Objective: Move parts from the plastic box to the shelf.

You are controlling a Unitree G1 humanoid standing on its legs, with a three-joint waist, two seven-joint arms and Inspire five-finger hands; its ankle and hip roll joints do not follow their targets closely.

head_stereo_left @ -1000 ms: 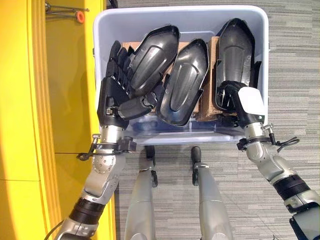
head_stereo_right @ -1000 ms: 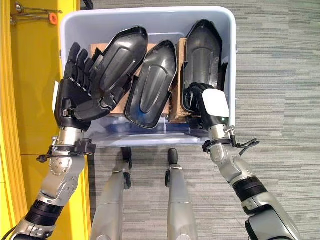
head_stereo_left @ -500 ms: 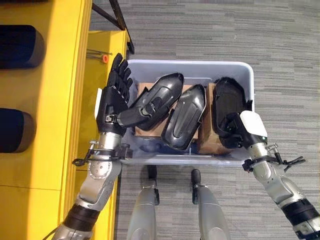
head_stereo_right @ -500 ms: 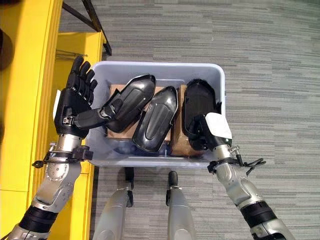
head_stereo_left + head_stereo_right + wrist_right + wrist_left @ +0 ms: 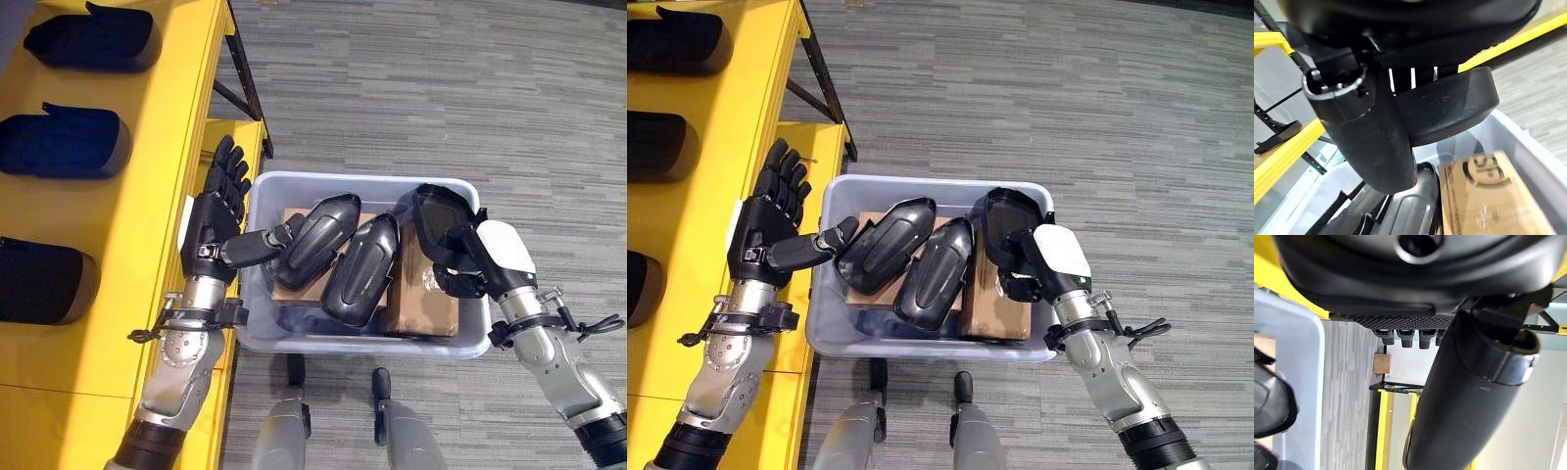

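1. Slippage is threatening the lifted part: the right hand is curling round its near end while it is tilting above the plastic box, risking a drop.
2. Left hand is hovering by the box's left wall, fingers straight and spread, thumb above another part; a nudge could shift it.
3. Yellow shelf is already carrying parts, so crowding may be hindering placement.
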